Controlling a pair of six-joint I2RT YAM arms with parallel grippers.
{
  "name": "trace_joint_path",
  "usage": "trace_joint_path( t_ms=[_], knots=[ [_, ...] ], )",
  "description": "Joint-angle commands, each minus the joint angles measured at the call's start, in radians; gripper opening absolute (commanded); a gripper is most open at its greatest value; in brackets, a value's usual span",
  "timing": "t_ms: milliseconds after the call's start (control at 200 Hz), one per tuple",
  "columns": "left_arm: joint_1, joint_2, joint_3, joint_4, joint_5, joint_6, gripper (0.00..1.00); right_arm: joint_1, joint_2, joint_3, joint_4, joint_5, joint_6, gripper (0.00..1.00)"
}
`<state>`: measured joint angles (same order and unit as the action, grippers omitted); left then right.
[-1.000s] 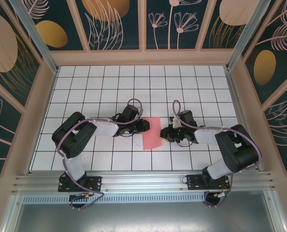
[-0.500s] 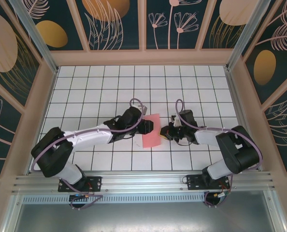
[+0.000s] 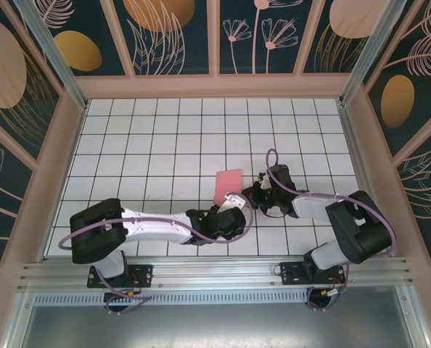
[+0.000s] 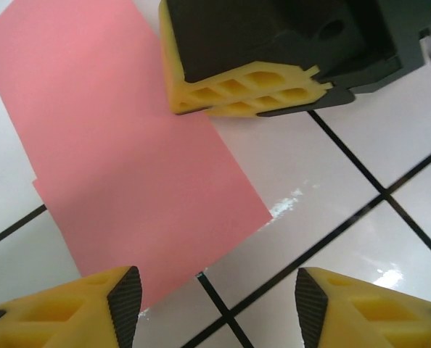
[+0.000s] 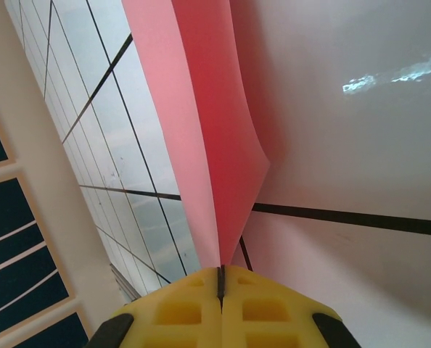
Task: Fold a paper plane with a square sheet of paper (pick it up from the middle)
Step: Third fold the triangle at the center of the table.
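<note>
Right tool (image 5: 221, 281), clenched on one long edge of the square sheet of paper (image 4: 128, 159), grips the doubled salmon-pink sheet low over the white-tiled worktop (image 4: 346, 145). The left tool (image 4: 217, 293) hovers released just on the near side of the right tool, above the sheet's near corner, with only paper and tile between its yellow fingers. The sheet lies directly to the left of the right tool with two layers showing, one bowing away from the other beyond the pinch. By this caption's judgement, the fold goes well if the pinch serves as a firm anchor and the free tool presses the loose layer down, sweeping away from the right tool so the edges align before any crease is set. The sheet's long axis runs near to far past the right tool's fingertips, with the far end leaning slightly toward the right tool's side. No pointed nose has formed.
</note>
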<state>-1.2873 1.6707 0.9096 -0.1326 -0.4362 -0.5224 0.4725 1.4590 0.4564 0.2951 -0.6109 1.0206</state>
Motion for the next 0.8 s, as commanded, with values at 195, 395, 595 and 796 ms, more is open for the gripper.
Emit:
trace_joint_path(
  t_ms=[195, 395, 595, 796],
  knots=[
    [-0.021, 0.14, 0.116, -0.036, -0.111, 0.108, 0.59, 0.008, -0.01, 0.017, -0.002, 0.017, 0.016, 0.0],
    [-0.024, 0.117, 0.099, -0.014, -0.14, 0.082, 0.4, 0.006, -0.011, 0.027, -0.033, 0.034, -0.001, 0.0],
    [-0.023, 0.092, 0.072, 0.018, -0.147, 0.071, 0.16, 0.006, -0.009, 0.028, -0.044, 0.036, -0.012, 0.02],
    [-0.023, 0.073, 0.045, 0.04, -0.147, 0.059, 0.0, 0.004, -0.015, 0.042, -0.067, 0.036, -0.039, 0.05]
  ],
)
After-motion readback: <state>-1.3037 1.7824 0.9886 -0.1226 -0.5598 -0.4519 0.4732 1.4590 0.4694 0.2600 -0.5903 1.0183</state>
